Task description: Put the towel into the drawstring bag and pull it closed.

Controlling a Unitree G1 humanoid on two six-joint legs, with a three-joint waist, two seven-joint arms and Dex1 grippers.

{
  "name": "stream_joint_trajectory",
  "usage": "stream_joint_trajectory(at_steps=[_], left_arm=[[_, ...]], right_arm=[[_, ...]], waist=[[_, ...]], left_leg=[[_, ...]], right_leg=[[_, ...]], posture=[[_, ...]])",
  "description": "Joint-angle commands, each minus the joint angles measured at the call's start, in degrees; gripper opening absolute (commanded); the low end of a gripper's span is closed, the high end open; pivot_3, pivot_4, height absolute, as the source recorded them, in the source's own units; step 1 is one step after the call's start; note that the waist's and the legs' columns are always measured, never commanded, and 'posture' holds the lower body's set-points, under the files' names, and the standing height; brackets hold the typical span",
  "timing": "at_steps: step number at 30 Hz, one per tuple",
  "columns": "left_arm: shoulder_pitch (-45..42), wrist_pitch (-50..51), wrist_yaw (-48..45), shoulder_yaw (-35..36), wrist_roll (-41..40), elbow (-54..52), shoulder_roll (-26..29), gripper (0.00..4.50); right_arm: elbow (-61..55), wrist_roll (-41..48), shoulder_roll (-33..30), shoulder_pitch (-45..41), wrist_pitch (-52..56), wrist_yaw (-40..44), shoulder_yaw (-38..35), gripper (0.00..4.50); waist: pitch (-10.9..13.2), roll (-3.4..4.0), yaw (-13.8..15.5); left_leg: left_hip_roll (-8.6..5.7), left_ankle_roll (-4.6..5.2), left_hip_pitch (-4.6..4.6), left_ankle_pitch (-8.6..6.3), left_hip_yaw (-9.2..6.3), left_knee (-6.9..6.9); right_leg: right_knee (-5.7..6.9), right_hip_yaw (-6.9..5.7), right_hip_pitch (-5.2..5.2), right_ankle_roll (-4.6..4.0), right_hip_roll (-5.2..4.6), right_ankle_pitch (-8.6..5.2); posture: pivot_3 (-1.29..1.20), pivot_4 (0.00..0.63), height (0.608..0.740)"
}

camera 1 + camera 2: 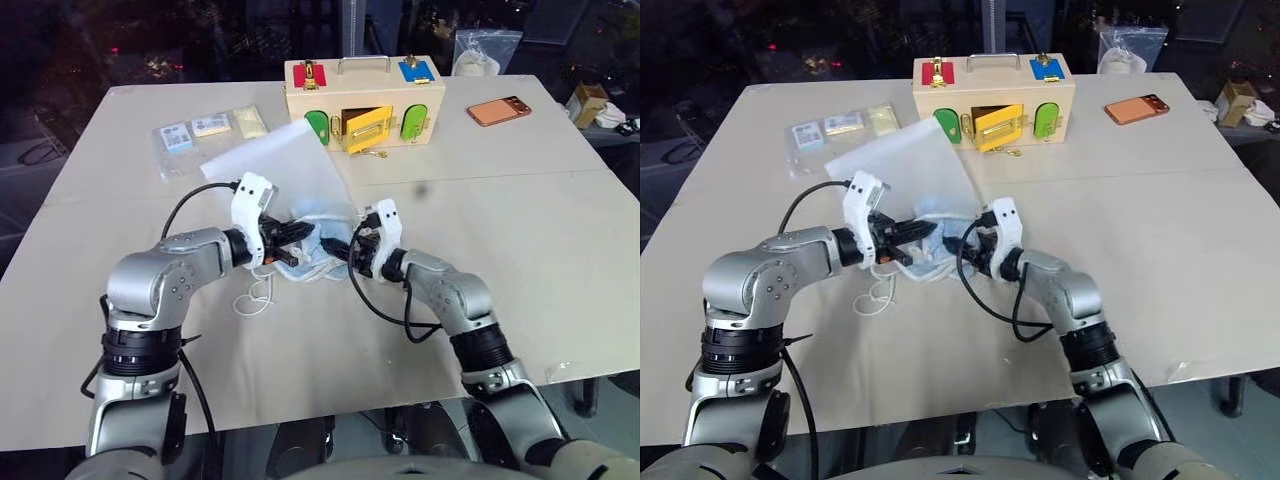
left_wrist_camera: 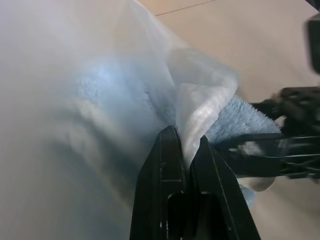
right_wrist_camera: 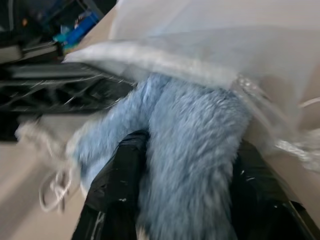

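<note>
The sheer white drawstring bag (image 1: 275,160) lies on the table in front of the wooden box, its mouth towards me. My left gripper (image 1: 300,233) is shut on the mouth's gathered edge (image 2: 200,115). The light-blue towel (image 1: 318,243) sits half inside the mouth, showing blue through the mesh. My right gripper (image 1: 337,250) faces the left one from the other side, open, its two fingers (image 3: 117,175) standing apart on either side of the towel's fluffy tail (image 3: 190,130). The bag's thin white cord loops (image 1: 255,298) trail on the table below the left gripper.
A wooden latch box (image 1: 362,100) with coloured doors stands behind the bag. A clear plastic bag of card packets (image 1: 205,130) lies to its left, an orange flat case (image 1: 498,110) to its right. The table's edge (image 1: 300,415) runs close below my arms.
</note>
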Motion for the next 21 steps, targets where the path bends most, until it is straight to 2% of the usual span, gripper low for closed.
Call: stream_joint_trajectory(at_steps=[1, 5, 7, 9, 11, 15, 21], left_arm=[[-0.54, -0.69, -0.14, 0.89, -0.85, -2.15, 0.43, 0.0], [-0.41, -0.85, -0.5, 0.6, -0.89, -2.36, 0.65, 0.0], [-0.26, -0.7, -0.5, 0.66, -1.02, -2.67, 0.65, 0.0], [-0.18, -0.19, -0.38, 0.78, -1.33, -2.98, 0.54, 0.0], [0.17, 0.23, -0.52, 0.75, -1.62, -3.7, 0.76, 0.0], [0.62, 2.6, -0.78, 1.9, -3.64, -5.01, 0.89, 0.0], [1.6, 12.54, -1.62, 7.76, -12.51, -5.82, 1.58, 0.0]], right_arm=[[-7.88, 1.04, -2.73, 2.57, 3.17, 1.11, 0.75, 2.12], [-8.99, 1.18, -2.96, 3.93, 4.51, 1.0, 1.64, 2.12], [-6.55, 0.73, -0.9, 3.35, 3.33, 0.47, 1.8, 1.61], [-2.95, -0.28, 1.22, 2.22, 0.58, 0.92, 2.2, 0.73], [0.59, -1.08, 3.55, 1.23, -3.37, 1.79, 2.25, 0.1], [7.75, 0.46, 8.41, -0.45, -11.23, 4.44, -1.15, 0.1], [15.37, 4.6, 12.93, -3.54, -17.69, 6.38, -8.66, 0.1]], waist=[[0.0, 0.0, -0.03], [0.0, 0.0, -0.27], [0.0, -0.01, -0.23], [-0.01, -0.02, -0.2], [-0.01, -0.02, -0.21], [-0.02, -0.03, -0.14], [-0.02, -0.03, -0.05]], left_leg=[[0.0, 0.0, 0.0, 0.0, 0.0, -0.01], [0.02, 0.0, 0.03, 0.0, 0.03, -0.01], [0.03, 0.0, 0.05, 0.0, 0.03, -0.01], [0.04, 0.0, 0.06, 0.0, 0.01, -0.01], [0.04, 0.0, 0.06, 0.0, 0.02, 0.0], [0.04, 0.0, 0.04, 0.0, 0.04, 0.0], [0.02, 0.0, 0.01, 0.0, 0.03, 0.01]], right_leg=[[0.0, 0.0, 0.0, 0.0, 0.0, 0.0], [0.01, 0.0, 0.0, 0.0, 0.04, 0.0], [0.03, -0.01, 0.0, 0.0, 0.07, 0.0], [0.03, -0.01, 0.0, 0.0, 0.11, 0.0], [0.03, -0.01, 0.0, 0.0, 0.11, 0.0], [0.0, 0.01, -0.01, 0.0, 0.1, 0.0], [-0.02, 0.01, 0.0, 0.0, 0.01, 0.0]], posture=[[0.0, 0.15, 0.74], [0.0, 0.15, 0.74], [0.0, 0.15, 0.74], [0.0, 0.15, 0.74], [0.0, 0.15, 0.74], [0.0, 0.15, 0.74], [0.0, 0.15, 0.74]])
